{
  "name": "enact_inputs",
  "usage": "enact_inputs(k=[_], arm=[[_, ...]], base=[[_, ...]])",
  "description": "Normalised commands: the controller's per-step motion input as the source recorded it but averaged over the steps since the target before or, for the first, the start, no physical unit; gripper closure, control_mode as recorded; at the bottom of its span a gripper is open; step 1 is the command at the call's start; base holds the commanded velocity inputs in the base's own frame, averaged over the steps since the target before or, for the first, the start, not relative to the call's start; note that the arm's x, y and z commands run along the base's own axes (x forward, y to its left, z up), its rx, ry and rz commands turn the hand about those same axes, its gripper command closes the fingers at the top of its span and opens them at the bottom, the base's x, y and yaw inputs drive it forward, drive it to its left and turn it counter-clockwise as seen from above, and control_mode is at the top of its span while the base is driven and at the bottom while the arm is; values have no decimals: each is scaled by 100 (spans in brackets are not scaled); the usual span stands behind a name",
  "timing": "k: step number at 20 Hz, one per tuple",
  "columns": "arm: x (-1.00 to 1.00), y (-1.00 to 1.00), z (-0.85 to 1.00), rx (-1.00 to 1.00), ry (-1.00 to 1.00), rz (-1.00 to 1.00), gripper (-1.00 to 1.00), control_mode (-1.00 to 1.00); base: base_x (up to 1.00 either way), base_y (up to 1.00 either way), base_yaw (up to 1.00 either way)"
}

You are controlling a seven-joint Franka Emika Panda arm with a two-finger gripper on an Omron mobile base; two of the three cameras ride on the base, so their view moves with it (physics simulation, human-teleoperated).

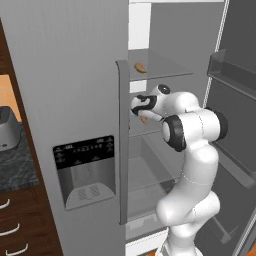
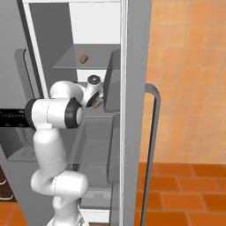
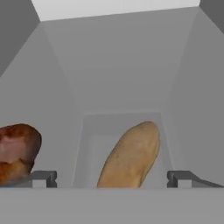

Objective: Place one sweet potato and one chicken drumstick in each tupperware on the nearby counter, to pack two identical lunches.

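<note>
In the hand view the sweet potato (image 3: 131, 157) lies lower centre, between the spread, empty jaws of the gripper (image 3: 111, 178), its long axis running away from them, leaning upper right. What looks like a chicken drumstick (image 3: 16, 151) sits lower left, outside them.

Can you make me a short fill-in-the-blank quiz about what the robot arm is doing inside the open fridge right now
1. The gripper has its jaws ____.
2. In the hand view, the tan oblong lying between the fingertips is a ____.
3. In the hand view, the chicken drumstick lies to the ____ of the sweet potato.
4. Another tan piece rests on the shelf ____ the gripper's level.

Missing words: open; sweet potato; left; above
</note>
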Motion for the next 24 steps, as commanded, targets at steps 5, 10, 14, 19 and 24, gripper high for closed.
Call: enact_inputs(k=[5, 10, 14, 19, 24], arm=[[11, -10, -12, 0, 5, -8, -100, -100], [-4, 2, -8, 0, 0, -14, -100, -100], [13, 17, 0, 0, 0, -10, -100, -100], [4, 8, -32, 0, 2, -11, -100, -100], [4, 0, -66, 0, 0, -8, -100, -100]], base=[[0, 0, 0], [0, 0, 0], [0, 0, 0], [0, 0, 0], [0, 0, 0]])
